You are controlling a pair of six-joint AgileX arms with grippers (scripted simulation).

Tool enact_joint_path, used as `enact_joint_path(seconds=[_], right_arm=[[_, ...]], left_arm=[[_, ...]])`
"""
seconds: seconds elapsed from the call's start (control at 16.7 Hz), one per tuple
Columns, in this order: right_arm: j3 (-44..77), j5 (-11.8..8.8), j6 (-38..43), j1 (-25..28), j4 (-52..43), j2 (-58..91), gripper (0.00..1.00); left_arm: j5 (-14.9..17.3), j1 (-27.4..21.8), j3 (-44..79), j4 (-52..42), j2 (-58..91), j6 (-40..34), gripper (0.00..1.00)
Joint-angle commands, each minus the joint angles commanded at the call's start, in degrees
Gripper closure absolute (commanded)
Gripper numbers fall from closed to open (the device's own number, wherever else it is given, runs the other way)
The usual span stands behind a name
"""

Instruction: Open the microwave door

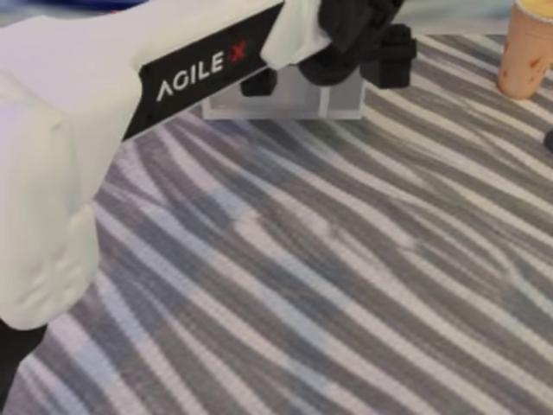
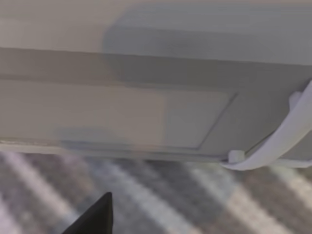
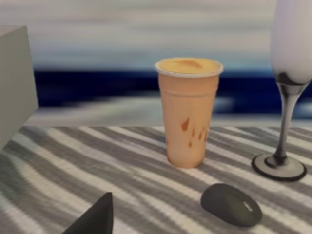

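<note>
left arm point(image 1: 104, 112): bulky white shell | black side band, white "AGILE" lettering with red X | black wrist and gripper housing point(image 1: 363, 39) | dark wedge-shaped finger tip in each wrist view

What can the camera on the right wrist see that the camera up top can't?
Only the right wrist view shows the wine glass and the whole dark computer mouse. Only the top view shows the left arm reaching the microwave, its left gripper at the front. Both show the orange cup and the striped tablecloth.
</note>
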Motion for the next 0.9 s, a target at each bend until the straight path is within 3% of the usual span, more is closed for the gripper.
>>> enact_joint_path(seconds=[0.9], right_arm=[[0.0, 0.0, 0.0, 0.0, 0.0, 0.0, 0.0]], left_arm=[[2.29, 3.77, 7.25, 6.3, 12.1, 3.5, 0.0]])
